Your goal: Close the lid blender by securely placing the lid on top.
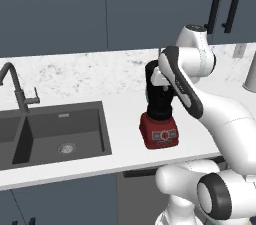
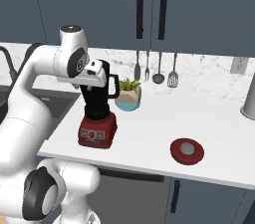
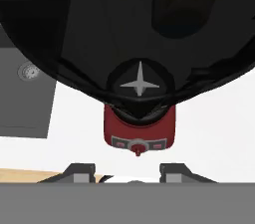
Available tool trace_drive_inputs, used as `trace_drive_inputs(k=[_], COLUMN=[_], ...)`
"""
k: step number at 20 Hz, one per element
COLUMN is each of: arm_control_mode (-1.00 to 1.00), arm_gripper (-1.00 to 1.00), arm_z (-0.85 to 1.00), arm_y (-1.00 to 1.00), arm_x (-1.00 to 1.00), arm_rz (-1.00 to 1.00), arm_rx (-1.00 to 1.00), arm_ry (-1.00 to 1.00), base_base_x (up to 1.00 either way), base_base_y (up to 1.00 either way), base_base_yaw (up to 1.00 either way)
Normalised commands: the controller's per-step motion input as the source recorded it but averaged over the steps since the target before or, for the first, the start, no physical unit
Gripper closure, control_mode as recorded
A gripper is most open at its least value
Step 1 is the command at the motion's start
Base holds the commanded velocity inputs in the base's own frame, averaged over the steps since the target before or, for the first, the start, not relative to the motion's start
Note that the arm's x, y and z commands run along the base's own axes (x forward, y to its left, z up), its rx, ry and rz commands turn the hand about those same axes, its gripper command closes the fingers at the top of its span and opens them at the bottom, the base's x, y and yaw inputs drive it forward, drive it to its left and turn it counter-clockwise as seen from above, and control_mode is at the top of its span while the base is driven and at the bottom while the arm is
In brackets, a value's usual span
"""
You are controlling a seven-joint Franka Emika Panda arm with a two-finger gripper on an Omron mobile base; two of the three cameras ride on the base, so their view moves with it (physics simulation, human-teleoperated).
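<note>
Two fingertips (image 3: pixel 79 170) open, empty, gripper (image 3: pixel 127 172) above blender (image 2: pixel 98 113)

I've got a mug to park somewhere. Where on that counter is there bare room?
The widest bare stretch lies between the blender and the lid, and on past the lid toward the right. A strip lies between the sink and the blender. It is crowded behind the blender, by the potted plant and hanging utensils.

No legible text; blender (image 2: pixel 97 113) base btns too small to read.
</note>
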Motion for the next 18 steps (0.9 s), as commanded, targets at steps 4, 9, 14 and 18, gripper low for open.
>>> trace_drive_inputs(k=[4,9,14,18], arm_control_mode=[-1.00,-1.00,-1.00,-1.00], arm_gripper=[-1.00,-1.00,-1.00,-1.00], arm_z=[0.00,0.00,-0.10,-0.24], arm_y=[0.00,-0.15,-0.26,-0.47], arm_x=[-0.03,-0.24,-0.24,-0.11], arm_rz=[-0.02,-0.03,-0.05,-0.07], arm_rx=[0.00,0.00,0.00,0.00], arm_ry=[0.00,0.00,-0.03,-0.06], base_base_x=[0.00,0.00,0.00,0.00], base_base_y=[0.00,0.00,0.00,0.00], base_base_yaw=[0.00,0.00,0.00,0.00])
